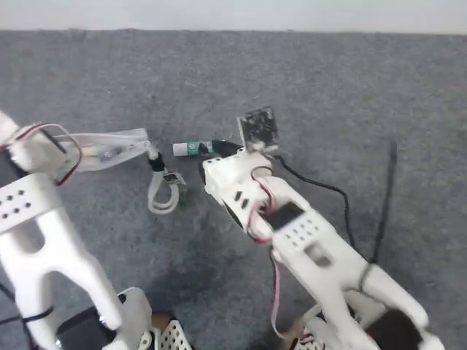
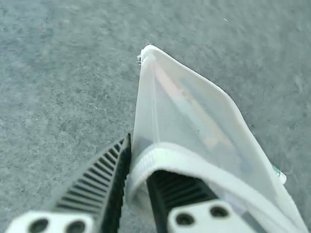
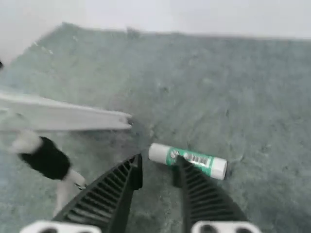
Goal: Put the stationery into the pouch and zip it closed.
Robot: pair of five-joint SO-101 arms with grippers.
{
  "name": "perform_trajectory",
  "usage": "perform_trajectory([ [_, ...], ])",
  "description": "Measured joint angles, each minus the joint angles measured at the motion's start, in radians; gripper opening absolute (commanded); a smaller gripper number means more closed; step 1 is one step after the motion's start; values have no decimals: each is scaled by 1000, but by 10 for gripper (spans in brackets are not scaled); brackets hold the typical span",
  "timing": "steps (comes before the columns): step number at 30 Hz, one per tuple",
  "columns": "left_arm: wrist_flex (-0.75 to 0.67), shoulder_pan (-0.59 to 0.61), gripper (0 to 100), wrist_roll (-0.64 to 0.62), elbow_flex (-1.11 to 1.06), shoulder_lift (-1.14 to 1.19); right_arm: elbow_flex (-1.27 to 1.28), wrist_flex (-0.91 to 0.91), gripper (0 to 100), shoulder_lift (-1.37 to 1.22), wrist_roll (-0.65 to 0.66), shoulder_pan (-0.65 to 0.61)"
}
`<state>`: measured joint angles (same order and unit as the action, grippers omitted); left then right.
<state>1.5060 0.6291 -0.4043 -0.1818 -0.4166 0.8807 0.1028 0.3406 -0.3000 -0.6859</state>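
Translucent pouch [image 2: 194,111] pinched in left jaws; right jaws parted at glue stick [image 3: 206,163]

Bright, even light fr. above; shadows soft, faint.

The pouch [image 1: 109,152] is translucent white, long and flat; slim stationery [image 2: 194,104] shows dimly inside; a white loop strap [image 1: 162,195] hangs from its end; just beyond that end, outside the pouch, a green-labelled white glue stick [image 1: 191,149] lies on its side.
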Motion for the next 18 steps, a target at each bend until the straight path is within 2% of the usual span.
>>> perform_trajectory([
  [6, 0, 6, 13, -5, 0, 0, -213, 0, 109, -322, 0, 0],
  [12, -9, 6, 13, -5, 0, 0, -416, 0, 135, -546, -2, 0],
  [18, -9, 6, 13, -5, 0, 0, -578, 0, 139, -692, -175, 0],
])
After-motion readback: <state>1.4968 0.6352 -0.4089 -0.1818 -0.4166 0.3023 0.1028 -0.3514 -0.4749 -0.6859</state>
